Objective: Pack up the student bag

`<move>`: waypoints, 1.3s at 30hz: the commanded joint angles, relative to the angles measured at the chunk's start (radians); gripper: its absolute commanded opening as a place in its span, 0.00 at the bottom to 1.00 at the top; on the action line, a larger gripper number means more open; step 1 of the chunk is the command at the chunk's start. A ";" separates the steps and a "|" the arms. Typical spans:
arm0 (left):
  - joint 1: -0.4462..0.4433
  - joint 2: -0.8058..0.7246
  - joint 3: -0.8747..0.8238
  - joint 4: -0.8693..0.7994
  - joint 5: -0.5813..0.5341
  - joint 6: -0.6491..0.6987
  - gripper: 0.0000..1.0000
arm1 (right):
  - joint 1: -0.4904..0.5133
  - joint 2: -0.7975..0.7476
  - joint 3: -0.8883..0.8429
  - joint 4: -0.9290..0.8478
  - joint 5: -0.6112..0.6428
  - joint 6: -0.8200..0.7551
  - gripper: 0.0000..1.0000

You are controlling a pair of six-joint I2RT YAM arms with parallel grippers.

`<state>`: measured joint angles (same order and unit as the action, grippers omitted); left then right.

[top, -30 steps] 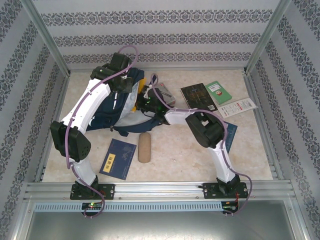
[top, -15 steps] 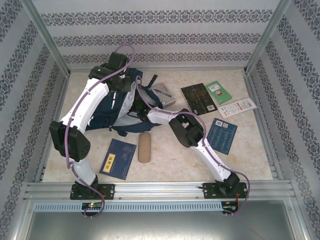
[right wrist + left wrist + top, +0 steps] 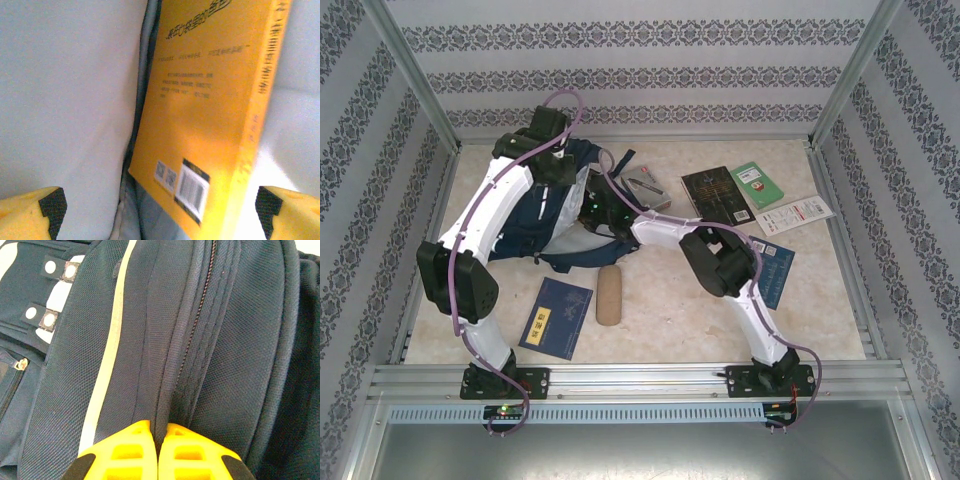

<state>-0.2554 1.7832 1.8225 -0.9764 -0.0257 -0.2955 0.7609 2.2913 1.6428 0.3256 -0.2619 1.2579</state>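
The navy student bag [image 3: 535, 228] lies at the back left of the table, under both arms. My left gripper [image 3: 561, 172] is at its top edge. In the left wrist view the yellow fingers [image 3: 127, 450] are shut on a fold of the bag's navy fabric [image 3: 240, 340] beside the zipper, with the white stripe [image 3: 107, 365] to the left. My right gripper [image 3: 597, 206] reaches into the bag's mouth from the right. In the right wrist view it [image 3: 159, 210] stands open. An orange book [image 3: 205, 115] stands ahead of it against the pale lining [image 3: 65, 95], free of both fingers.
A blue book [image 3: 555, 317] and a tan pencil case [image 3: 609, 295] lie in front of the bag. A grey book [image 3: 650, 188], a black book [image 3: 715, 195], a green book [image 3: 757, 185] and a white leaflet [image 3: 796, 213] lie at the back right. Another blue book [image 3: 778, 272] lies beside the right elbow.
The orange book that showed at the bag's mouth a second ago has gone inside. The right forearm pushed left into the bag, then drew back a little. The left arm barely moved.
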 commanded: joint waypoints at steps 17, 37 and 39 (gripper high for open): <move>0.035 -0.043 -0.239 0.161 0.055 0.000 0.08 | -0.239 -0.572 -0.322 -0.648 0.289 -0.744 0.98; 0.033 -0.205 -0.418 0.270 0.232 -0.103 0.75 | -0.615 -0.274 -0.189 -0.774 0.094 -0.798 0.98; 0.033 -0.230 -0.444 0.279 0.229 -0.113 0.77 | -0.614 -0.259 -0.207 -0.772 0.073 -0.776 0.98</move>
<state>-0.2333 1.5932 1.4090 -0.7364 0.1806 -0.3729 0.1535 2.0144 1.4300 -0.4179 -0.1383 0.4660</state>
